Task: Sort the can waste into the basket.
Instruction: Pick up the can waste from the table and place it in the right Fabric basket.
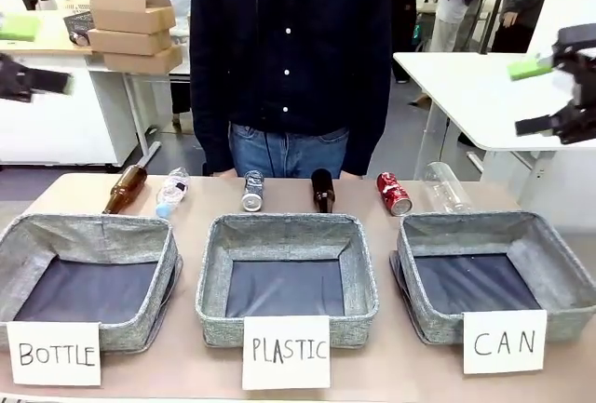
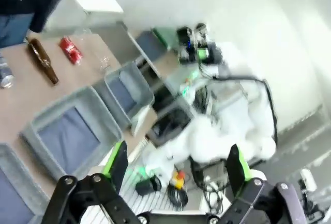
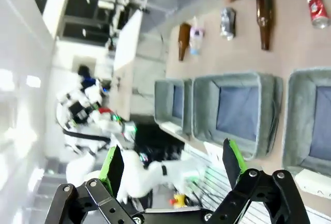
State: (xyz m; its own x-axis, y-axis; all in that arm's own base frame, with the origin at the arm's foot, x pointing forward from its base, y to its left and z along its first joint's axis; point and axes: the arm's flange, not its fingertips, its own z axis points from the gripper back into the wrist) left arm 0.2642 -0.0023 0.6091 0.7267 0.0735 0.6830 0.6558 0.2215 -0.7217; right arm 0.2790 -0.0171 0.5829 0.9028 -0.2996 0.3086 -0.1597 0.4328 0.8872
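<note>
Two cans lie on their sides along the table's far edge, in front of a standing person: a black-and-grey can (image 1: 252, 190) and a red can (image 1: 394, 193). The grey fabric basket (image 1: 494, 222) with the "CAN" sign (image 1: 504, 341) stands at the front right, nothing in it. My left gripper (image 1: 56, 80) hangs open high at the far left, off the table. High on the right, my right gripper (image 1: 529, 96) is open too. The left wrist view looks past my open left gripper (image 2: 176, 164) at the red can (image 2: 71, 49). Beyond my open right gripper (image 3: 172, 164) are the red can (image 3: 315, 1) and the grey can (image 3: 227, 22).
Baskets signed "BOTTLE" (image 1: 93, 226) and "PLASTIC" (image 1: 284, 226) stand left and middle. In the far row with the cans lie two brown bottles (image 1: 126, 189) (image 1: 322, 189) and two clear plastic bottles (image 1: 172, 191) (image 1: 447, 187). A white table (image 1: 466, 87) stands behind on the right.
</note>
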